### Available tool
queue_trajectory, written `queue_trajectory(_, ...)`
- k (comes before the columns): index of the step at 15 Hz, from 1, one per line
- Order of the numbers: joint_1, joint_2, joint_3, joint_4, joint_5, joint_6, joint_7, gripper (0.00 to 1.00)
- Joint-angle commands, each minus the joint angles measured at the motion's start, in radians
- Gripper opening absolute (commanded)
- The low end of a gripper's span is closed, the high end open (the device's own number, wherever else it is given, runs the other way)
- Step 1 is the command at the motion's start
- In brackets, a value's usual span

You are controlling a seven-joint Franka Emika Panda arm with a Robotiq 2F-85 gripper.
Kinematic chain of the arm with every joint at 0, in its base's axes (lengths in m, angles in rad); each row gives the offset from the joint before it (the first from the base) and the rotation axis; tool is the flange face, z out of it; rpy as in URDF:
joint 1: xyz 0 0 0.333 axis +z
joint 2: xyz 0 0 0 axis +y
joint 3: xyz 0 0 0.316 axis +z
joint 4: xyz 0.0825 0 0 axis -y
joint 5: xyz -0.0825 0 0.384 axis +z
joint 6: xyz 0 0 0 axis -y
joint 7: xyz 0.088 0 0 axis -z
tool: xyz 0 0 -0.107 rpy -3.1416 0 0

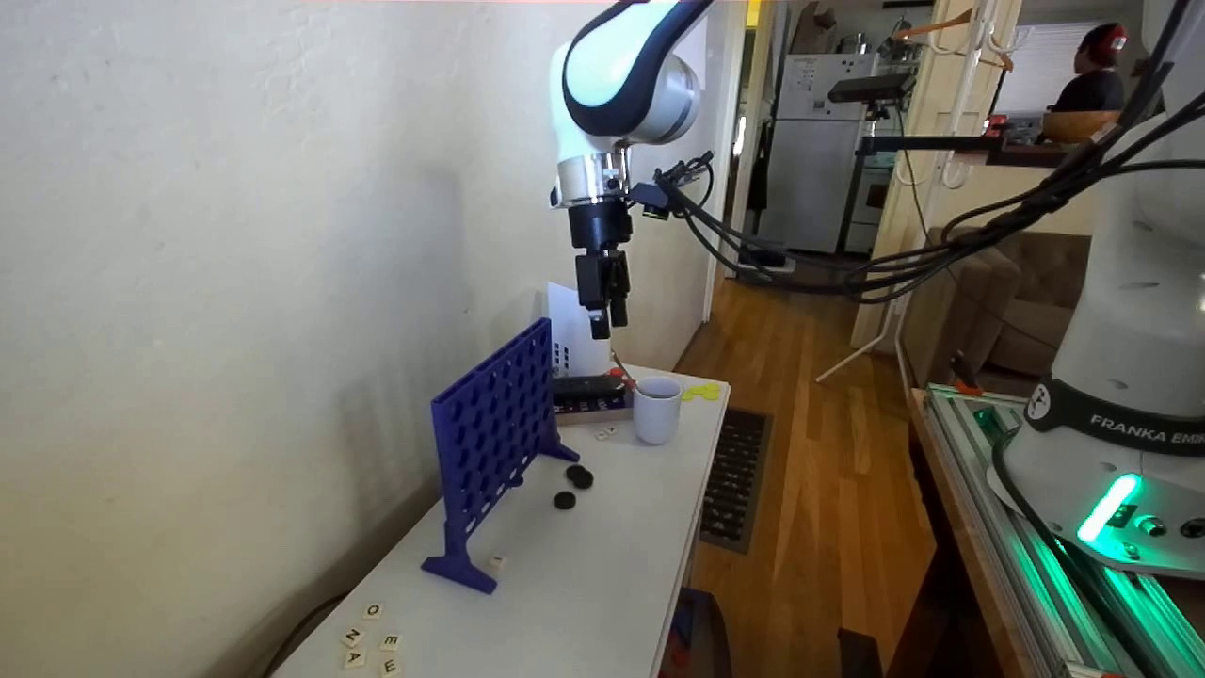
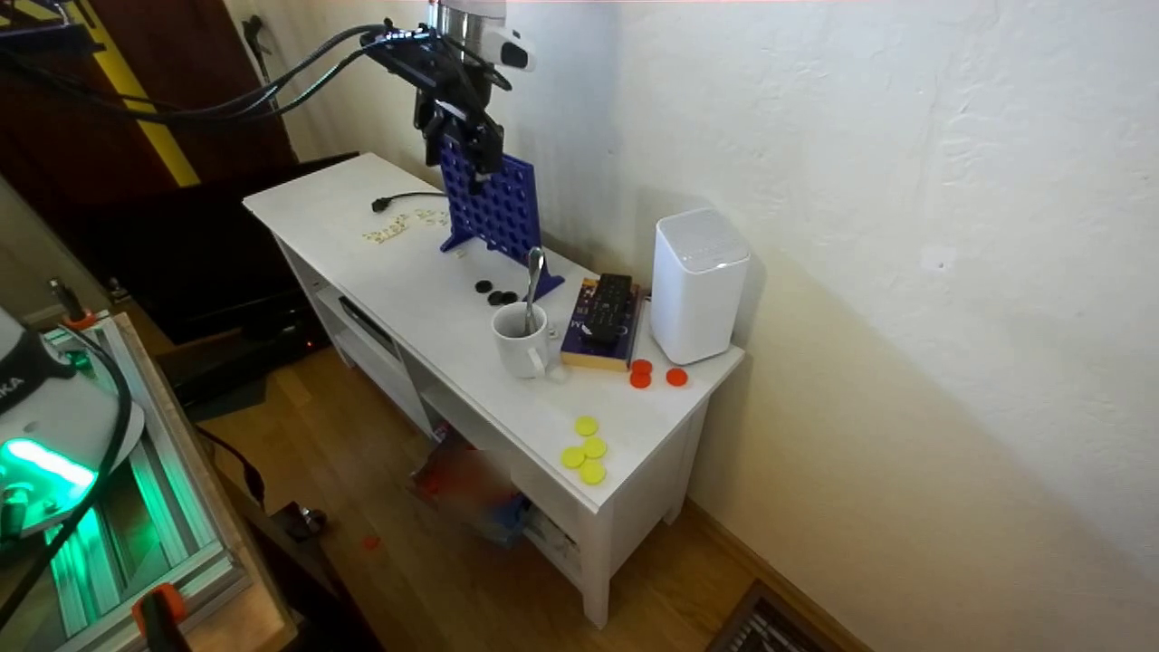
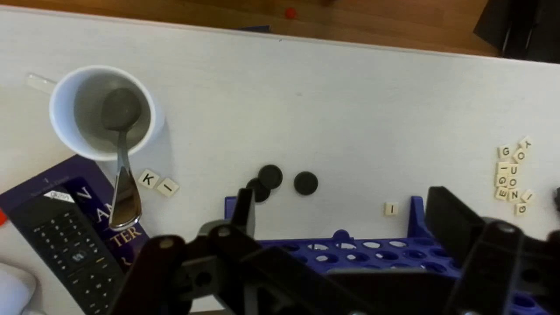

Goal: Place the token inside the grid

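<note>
Plastic is seen in the grid (image 1: 497, 419); near it, glossy metal is shown by the spoon (image 3: 124, 177); under the grid, the table (image 1: 593, 565) is smoothly finished.

the blue, round-holed grid (image 1: 494, 424) stands upright, three black tokens (image 3: 306, 183) lying near it.

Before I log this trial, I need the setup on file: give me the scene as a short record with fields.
Jaws: open, above the table, nothing seen in their grip
Grid: blue, standing upright near the wall
Black tokens: three beside the grid, two overlapping
Red tokens: three on the table, near the book
Yellow tokens: four, near a table corner
Cup: white, upright, holding a spoon
Remote: lying on the book
Letter tiles: in several spots
</note>
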Motion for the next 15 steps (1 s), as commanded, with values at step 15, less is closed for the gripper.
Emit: queue_trajectory(15,-0.186,0.072,0.232,-0.348,0.645,0.792,-0.510,1.00)
